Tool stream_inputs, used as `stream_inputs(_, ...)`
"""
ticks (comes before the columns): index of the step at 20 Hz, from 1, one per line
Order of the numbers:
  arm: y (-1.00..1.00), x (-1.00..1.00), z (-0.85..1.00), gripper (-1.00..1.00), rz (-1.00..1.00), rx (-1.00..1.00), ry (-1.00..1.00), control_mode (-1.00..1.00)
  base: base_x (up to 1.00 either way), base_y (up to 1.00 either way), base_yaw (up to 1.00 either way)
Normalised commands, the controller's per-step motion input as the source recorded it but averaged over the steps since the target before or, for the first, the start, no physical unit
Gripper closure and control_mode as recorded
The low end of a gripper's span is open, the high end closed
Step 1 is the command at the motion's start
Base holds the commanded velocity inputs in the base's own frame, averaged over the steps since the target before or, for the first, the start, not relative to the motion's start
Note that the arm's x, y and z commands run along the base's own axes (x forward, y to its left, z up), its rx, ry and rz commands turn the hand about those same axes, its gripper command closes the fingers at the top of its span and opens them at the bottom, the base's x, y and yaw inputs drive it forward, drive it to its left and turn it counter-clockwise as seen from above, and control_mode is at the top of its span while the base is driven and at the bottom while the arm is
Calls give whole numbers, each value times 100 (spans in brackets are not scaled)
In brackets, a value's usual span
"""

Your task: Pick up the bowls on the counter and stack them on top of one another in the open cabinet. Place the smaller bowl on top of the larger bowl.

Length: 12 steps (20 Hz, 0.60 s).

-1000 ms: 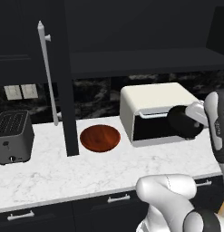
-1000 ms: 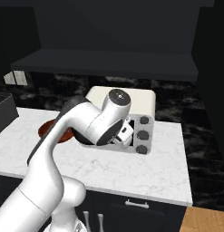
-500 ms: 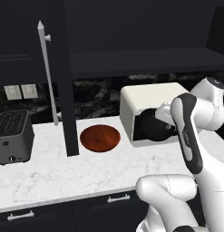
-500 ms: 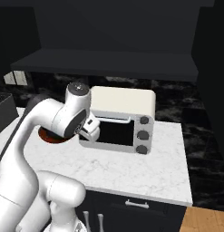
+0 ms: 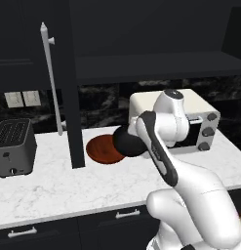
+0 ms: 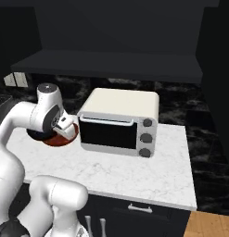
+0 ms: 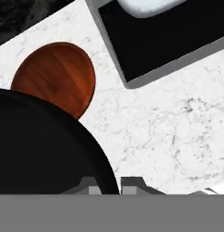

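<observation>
My gripper (image 7: pixel 111 186) is shut on the rim of the smaller bowl (image 7: pixel 41 149), the plain black one, which hangs in the air at the end of the arm (image 5: pixel 128 141). Just beyond and below it, the larger bowl (image 5: pixel 100 149), wide and reddish-brown, rests on the white marble counter (image 5: pixel 53 185); it also lies under the hand (image 6: pixel 60 140) and at the upper left of the hand view (image 7: pixel 56 79). The cabinet's dark shelf (image 5: pixel 156 66) runs above the counter, and its tall door (image 5: pixel 68 73) with a pale bar handle (image 5: pixel 50 73) stands open to the left.
A cream toaster oven (image 6: pixel 118 120) stands on the counter right of the bowls, close to the arm. A dark toaster (image 5: pixel 13 146) sits at the far left. The open door's edge hangs above the counter.
The arm has swung left with the black bowl, from in front of the toaster oven to just over the reddish-brown bowl. The reddish-brown bowl has not moved.
</observation>
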Motion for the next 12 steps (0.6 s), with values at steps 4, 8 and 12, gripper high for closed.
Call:
stream_inputs(4,100,90,-38,100,-2,-6,26,-100,0,0,0)
stream_inputs(8,94,96,-26,100,-11,-14,16,-100,0,0,0)
stream_inputs(12,16,19,0,100,2,0,1,-100,0,0,0)
